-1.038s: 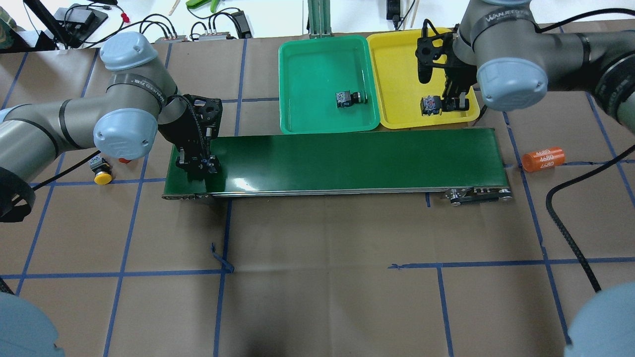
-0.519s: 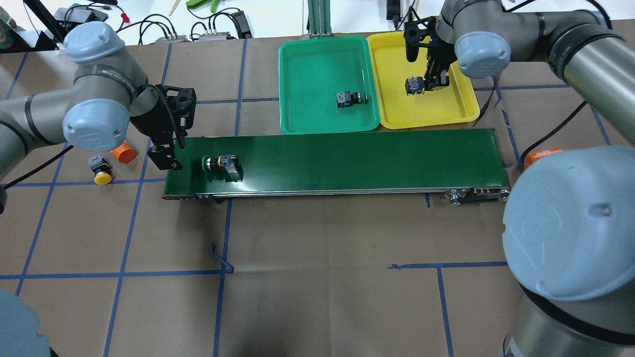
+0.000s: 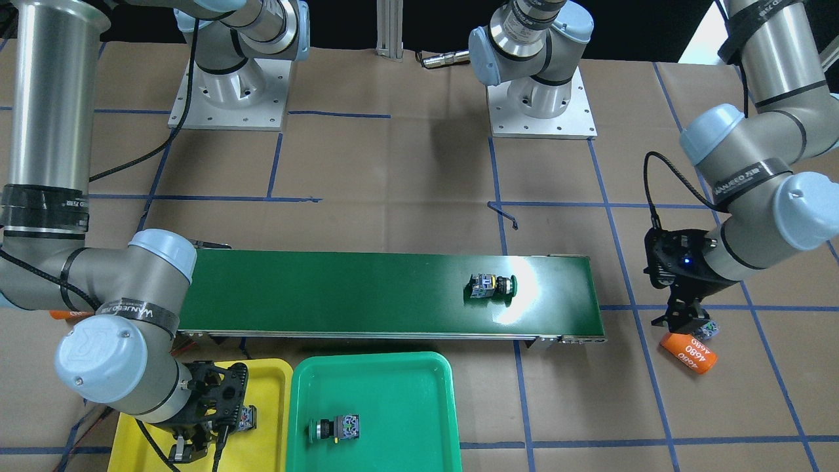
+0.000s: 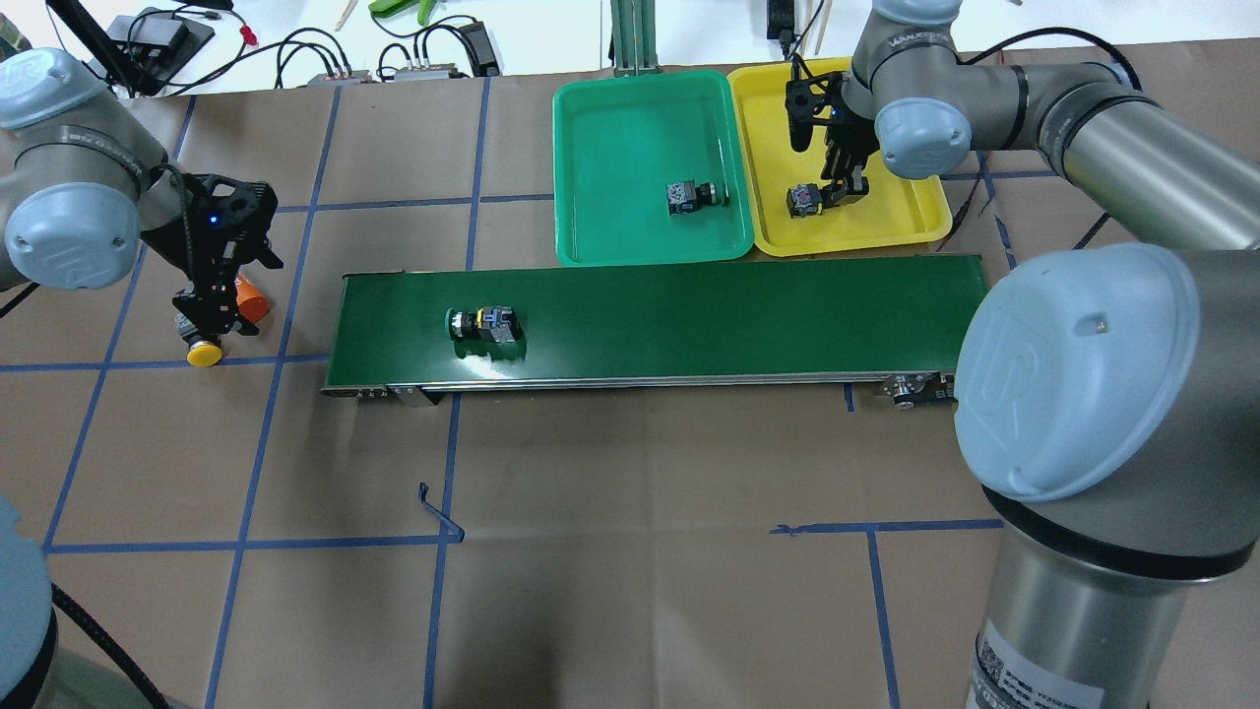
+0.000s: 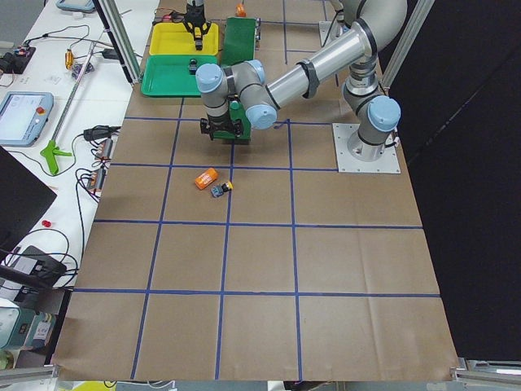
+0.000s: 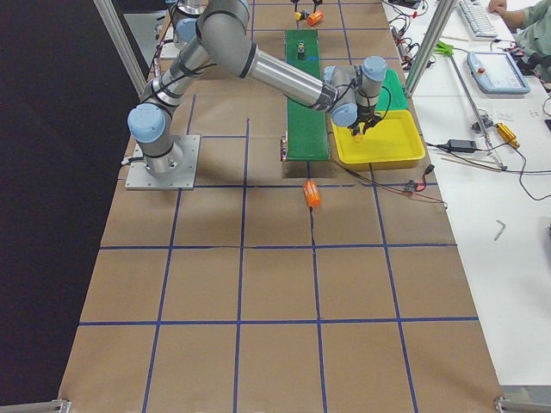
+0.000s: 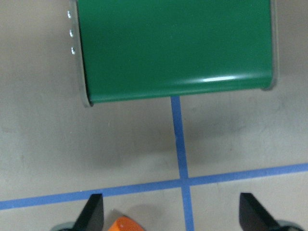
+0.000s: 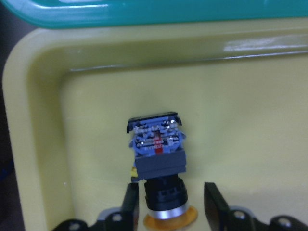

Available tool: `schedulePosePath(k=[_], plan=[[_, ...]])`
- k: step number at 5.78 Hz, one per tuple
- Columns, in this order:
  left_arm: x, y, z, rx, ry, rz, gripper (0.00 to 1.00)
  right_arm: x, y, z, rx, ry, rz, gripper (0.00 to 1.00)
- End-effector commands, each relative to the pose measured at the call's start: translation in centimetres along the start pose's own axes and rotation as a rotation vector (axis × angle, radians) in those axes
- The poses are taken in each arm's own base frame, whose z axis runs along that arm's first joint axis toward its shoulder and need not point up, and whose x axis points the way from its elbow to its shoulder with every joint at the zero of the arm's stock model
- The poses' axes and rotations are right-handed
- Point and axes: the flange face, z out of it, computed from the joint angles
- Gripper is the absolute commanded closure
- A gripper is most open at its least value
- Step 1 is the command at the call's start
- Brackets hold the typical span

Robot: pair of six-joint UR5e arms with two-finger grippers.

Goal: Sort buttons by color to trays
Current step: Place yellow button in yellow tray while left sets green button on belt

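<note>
Straddles a yellow-capped button [image 8: 158, 149] with the right gripper [image 8: 172, 204], released, in the yellow tray [image 8: 43, 144]; cap cut off by the wrist view's edge. Holds the left gripper [image 7: 172, 211] spread wide above the table [image 4: 640, 492], a sliver of orange cylinder [image 7: 126, 224] between its tips, a second yellow button [image 4: 203, 352] half hidden beneath. Shows one green button [image 4: 482, 324] on the conveyor belt [image 4: 738, 315], another green button [image 4: 694, 195] in the green tray [image 4: 610, 128]

- Table [image 4: 640, 611]: matt brown paper, lightly creased, crossed by blue tape [image 4: 241, 544].
- Belt [image 4: 709, 315]: smooth dark-green surface, glossy with glare; metal rail [image 4: 640, 381].
- Green tray [image 4: 630, 118] and yellow tray [image 4: 778, 118]: smooth, shiny plastic.
- Arms [image 4: 1132, 148]: satin grey metal tubes, matt blue-grey caps [image 4: 1073, 374].
- Button [image 8: 159, 159]: black plastic body, shiny metal collar [image 8: 166, 212].
</note>
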Motion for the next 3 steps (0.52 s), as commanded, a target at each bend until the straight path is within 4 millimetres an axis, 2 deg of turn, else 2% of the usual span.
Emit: schedulePosePath(k=[1, 2, 3], plan=[[-1.4, 3.6, 0.7, -0.011, -0.014, 0.155, 0.05, -0.1, -0.4, -6.7, -0.001, 0.031, 0.011, 0.00], [-2.7, 4.5, 2.3, -0.048, -0.057, 0.214, 0.05, -2.3, -0.6, -11.2, -0.008, -0.031, 0.018, 0.00], [-3.9, 5.4, 4.1, -0.063, -0.071, 0.241, 0.06, -5.5, -1.3, -15.9, -0.003, -0.091, 0.039, 0.00]])
